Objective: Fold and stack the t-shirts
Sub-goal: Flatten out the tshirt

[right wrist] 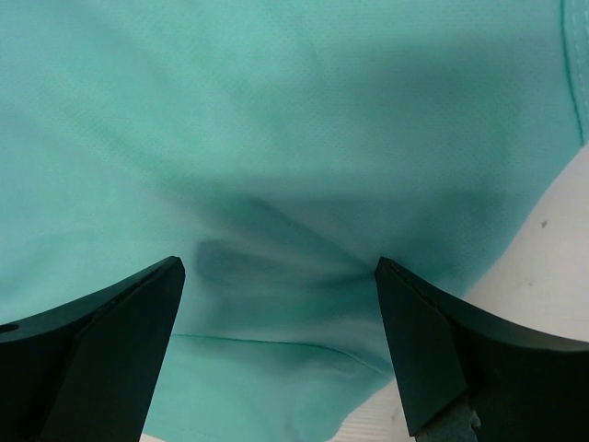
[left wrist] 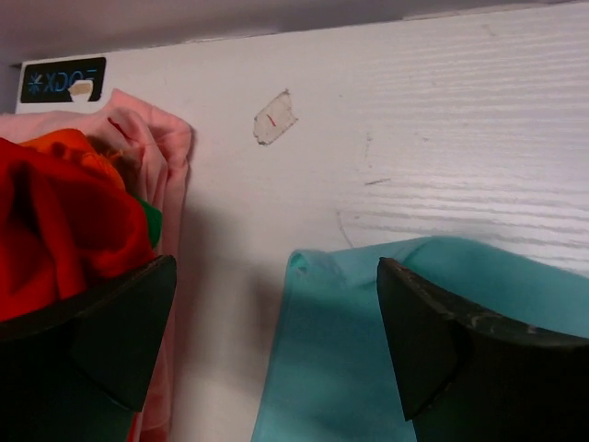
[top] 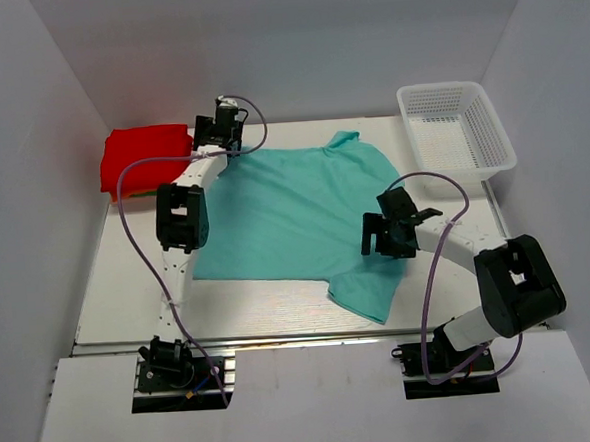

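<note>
Right gripper is nearest, over the near-right part of the teal t-shirt. Its jaws are spread wide with nothing clamped, and its wrist view shows only teal cloth under the fingers, with a shallow crease puckered between them. A strip of bare table shows at the right of that view, past the shirt's edge. The teal t-shirt lies opened out flat across the middle of the table, collar toward the right side, with one sleeve reaching toward the near edge on the right. Left arm is stretched out to the far-left corner of that shirt. Left gripper is also wide open and holding nothing. A rounded edge of the teal cloth sits below the gap, closer to the right-hand finger in its wrist view, and there is bare tabletop beyond it. Can't tell if either fingertip touches the cloth. Just left of that gripper, the red t-shirt sits folded on the far-left corner, apart from the teal one. The left wrist view shows an orange edge on it, pink cloth under and beside it, and a small bit of green. A scrap of tape and a black label are on the table farther back. White mesh basket sits at the far-right corner, not touching the teal shirt.
</note>
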You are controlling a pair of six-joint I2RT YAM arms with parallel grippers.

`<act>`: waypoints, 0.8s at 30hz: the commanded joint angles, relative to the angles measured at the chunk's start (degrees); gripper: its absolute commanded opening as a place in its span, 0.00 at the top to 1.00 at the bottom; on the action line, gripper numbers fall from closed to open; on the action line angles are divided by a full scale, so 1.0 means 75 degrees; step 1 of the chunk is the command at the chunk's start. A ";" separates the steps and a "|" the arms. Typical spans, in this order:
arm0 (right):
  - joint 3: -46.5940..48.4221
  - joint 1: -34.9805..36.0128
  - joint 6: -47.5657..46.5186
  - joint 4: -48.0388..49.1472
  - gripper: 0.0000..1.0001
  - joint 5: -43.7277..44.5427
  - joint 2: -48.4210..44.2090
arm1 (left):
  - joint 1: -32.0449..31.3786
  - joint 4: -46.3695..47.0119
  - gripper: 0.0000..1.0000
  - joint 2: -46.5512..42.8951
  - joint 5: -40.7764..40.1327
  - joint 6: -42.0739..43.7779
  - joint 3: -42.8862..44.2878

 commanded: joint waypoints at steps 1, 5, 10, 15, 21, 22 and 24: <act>0.0417 -0.0038 -0.0409 -0.0545 0.10 0.0024 -0.0316 | -0.0087 -0.0124 0.00 -0.1383 0.0615 -0.0474 -0.0191; 0.0722 -0.0038 -0.0726 -0.0522 0.10 -0.0397 -0.0750 | -0.0087 -0.1305 0.00 -0.2168 0.1353 -0.1142 -0.0192; 0.0747 -0.0026 -0.0692 -0.0627 0.10 -0.0305 -0.1452 | -0.0239 -0.2245 0.00 -0.3410 0.2410 -0.1937 -0.1139; 0.0243 0.0021 -0.0610 -0.0885 0.10 -0.0538 -0.2354 | -0.0310 -0.3324 0.00 -0.5549 0.2492 -0.3566 -0.4117; -0.0108 0.0395 -0.0891 -0.1435 0.10 -0.1207 -0.3095 | -0.0204 -0.3033 0.00 -0.8400 0.2385 -0.5653 -0.8694; -0.0132 0.0465 -0.0961 -0.1471 0.10 -0.1300 -0.3072 | -0.0100 -0.2695 0.00 -0.8799 0.2502 -0.5876 -0.9222; -0.0249 0.0874 -0.0974 -0.1471 0.10 -0.1452 -0.3048 | -0.0099 -0.2692 0.00 -0.9866 0.2341 -0.6239 -1.0357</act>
